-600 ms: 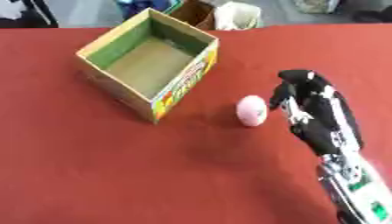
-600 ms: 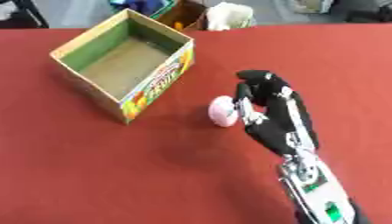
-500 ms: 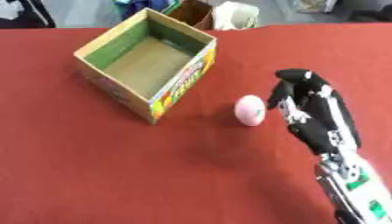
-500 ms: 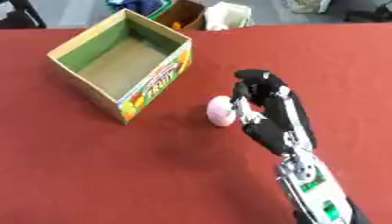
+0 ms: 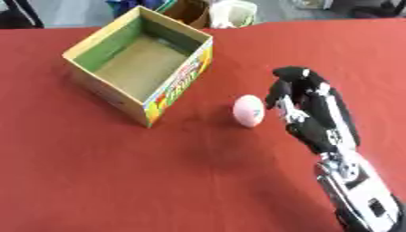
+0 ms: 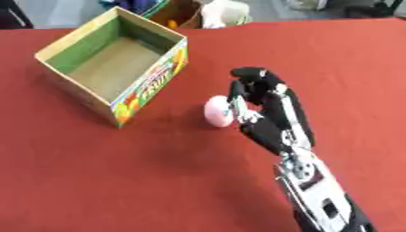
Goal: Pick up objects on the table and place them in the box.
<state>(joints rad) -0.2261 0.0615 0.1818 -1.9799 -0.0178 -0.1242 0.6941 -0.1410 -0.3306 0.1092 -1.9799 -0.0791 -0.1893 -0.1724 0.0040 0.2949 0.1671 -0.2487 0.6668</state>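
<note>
The right hand (image 5: 311, 108) sits just to the right of a pink ball (image 5: 248, 110) on the red table (image 5: 119, 181), with its fingers (image 5: 279, 89) curled forward and down toward it. It is cupped rather than spread, and holds nothing: in the left eye view a thin strip of table shows between fingertips and ball, while in the right eye view they look as if they touch (I cannot tell for sure). The pose reads as the approach to a grasp, the palm coming in from the side so that fingers and thumb can close round the ball.

The ball lies on its own on the cloth, near the closest corner of the box (image 5: 111, 93) but apart from it. The box is open at the top, cardboard inside with a green band near the rim and a printed front, and nothing shows in it, so no part of the task appears done yet.

Nothing lies between the ball and the box. The box wall is the one obstacle; the ball would need lifting over it. Being round, it may roll if nudged. Some clutter (image 5: 214, 11) sits past the far edge. The left hand does not show.
</note>
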